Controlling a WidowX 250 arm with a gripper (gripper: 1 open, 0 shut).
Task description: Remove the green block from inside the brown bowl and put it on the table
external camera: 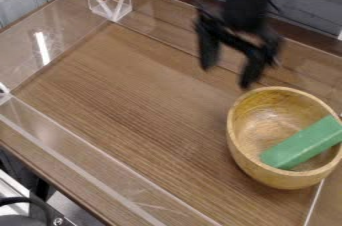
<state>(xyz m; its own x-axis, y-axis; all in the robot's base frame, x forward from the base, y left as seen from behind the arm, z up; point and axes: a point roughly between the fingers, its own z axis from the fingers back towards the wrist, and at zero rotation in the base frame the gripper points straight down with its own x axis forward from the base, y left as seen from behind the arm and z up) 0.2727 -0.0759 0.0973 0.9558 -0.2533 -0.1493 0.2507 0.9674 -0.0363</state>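
- Right now my gripper point(234, 58) hangs over the table point(120, 100), pointing straight down, its two dark fingers point(209, 50) spread wide apart with nothing between them — released, not grasping anything.
- From my camera the gripper is a little blurred, so I can't make out the fingertip detail, but the gap between the jaws is plain.
- It sits up and to the left of the brown bowl point(249, 150) in this view, near the bowl's far rim but not touching it.
- I see the green block point(302, 144) lying inside the brown bowl, on the right-hand side of it, tilted with its upper end leaning against the right rim and its lower end down toward the bowl's floor.
- The block is well clear of my gripper; nothing is touching it but the bowl.
- The bowl rests on the wood-grain tabletop near the front right corner, just beside the low clear acrylic wall point(80, 170) that borders the table.
- Along the back left edge I see a small clear folded acrylic piece point(107, 2) standing upright, well apart from both the bowl and the gripper.
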